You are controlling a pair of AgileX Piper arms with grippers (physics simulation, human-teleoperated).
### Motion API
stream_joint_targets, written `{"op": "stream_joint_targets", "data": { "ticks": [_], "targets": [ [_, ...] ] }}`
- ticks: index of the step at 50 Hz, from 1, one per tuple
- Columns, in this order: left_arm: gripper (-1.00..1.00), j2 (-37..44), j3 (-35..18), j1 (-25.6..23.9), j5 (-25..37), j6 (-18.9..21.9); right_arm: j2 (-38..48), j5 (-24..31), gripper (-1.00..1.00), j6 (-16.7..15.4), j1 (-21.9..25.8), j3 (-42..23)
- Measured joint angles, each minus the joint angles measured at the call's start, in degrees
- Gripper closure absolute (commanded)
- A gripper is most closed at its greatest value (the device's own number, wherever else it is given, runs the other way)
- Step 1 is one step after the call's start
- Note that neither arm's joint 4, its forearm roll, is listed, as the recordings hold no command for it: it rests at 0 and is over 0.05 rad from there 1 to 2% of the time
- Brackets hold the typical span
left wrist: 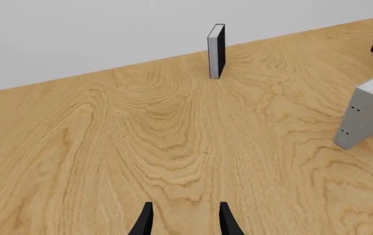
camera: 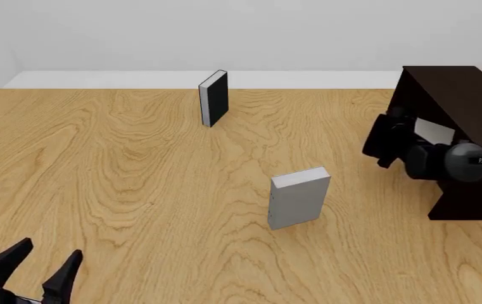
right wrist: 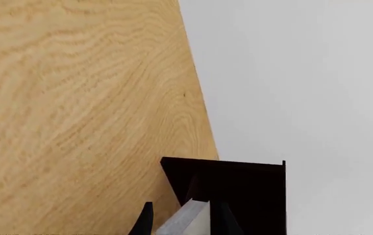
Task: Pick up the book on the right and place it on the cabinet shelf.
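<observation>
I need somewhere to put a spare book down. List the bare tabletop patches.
Free: the wide stretch between the left gripper and the black book, and the strip between the black book and the grey book. Crowded: by the cabinet, where the right gripper works.

Right pincer [camera: 390,140] mostly hidden behind its own arm beside the cabinet [camera: 469,101]; the book [camera: 433,131] shows only a sliver (grip unclear). Cabinet cut by the picture's edge, shelf interior unseen. Left pincer [camera: 36,269] cropped at the bottom edge.
</observation>
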Motion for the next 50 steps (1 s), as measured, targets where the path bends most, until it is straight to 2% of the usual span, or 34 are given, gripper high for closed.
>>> {"op": "stream_joint_targets", "data": {
  "ticks": [50],
  "targets": [
    [-1.00,0.1,0.0,-0.3,0.1,0.0,-2.2,-0.4,-1.00,0.0,-2.0,2.2]
  ]
}}
